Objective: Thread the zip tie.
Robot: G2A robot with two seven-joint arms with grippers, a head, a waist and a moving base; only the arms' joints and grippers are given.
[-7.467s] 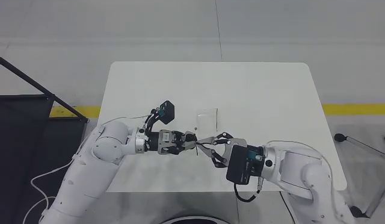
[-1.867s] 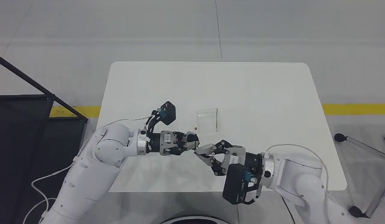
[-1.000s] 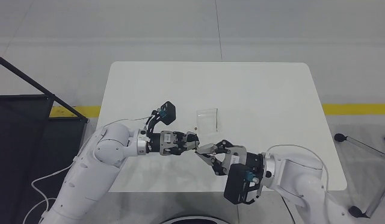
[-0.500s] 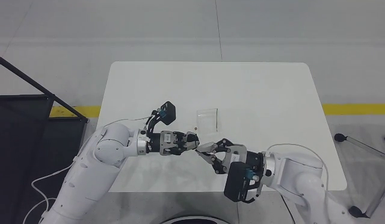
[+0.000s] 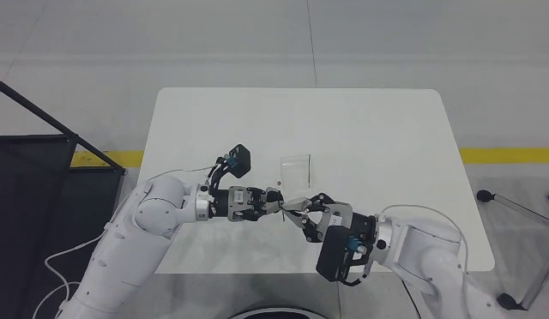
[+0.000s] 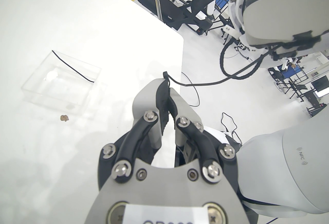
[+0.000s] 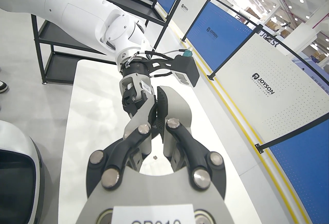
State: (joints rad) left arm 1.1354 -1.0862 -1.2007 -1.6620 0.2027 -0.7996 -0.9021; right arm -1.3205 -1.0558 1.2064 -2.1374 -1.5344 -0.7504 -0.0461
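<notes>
Near the front edge of the white table (image 5: 377, 130) my two grippers meet tip to tip. My left gripper (image 5: 275, 201) is shut on a thin black zip tie, whose small end (image 6: 165, 73) pokes out past the fingertips of that gripper (image 6: 165, 87). My right gripper (image 5: 292, 206) faces it from the other side. Its pads (image 7: 161, 101) are pressed together on a thin dark strip, right in front of the left gripper's fingers (image 7: 132, 96). Much of the tie shows, running out in a long curve from the left fingertips.
A shallow clear box (image 5: 296, 170) sits on the table just beyond the grippers, its wall (image 6: 51, 104) low. A second thin black tie (image 6: 72, 68) lies across its rim. A small brown speck (image 6: 64, 118) lies beside it. The table's front edge is close below both wrists.
My right gripper has turned a little. The left arm has stayed where it was.
</notes>
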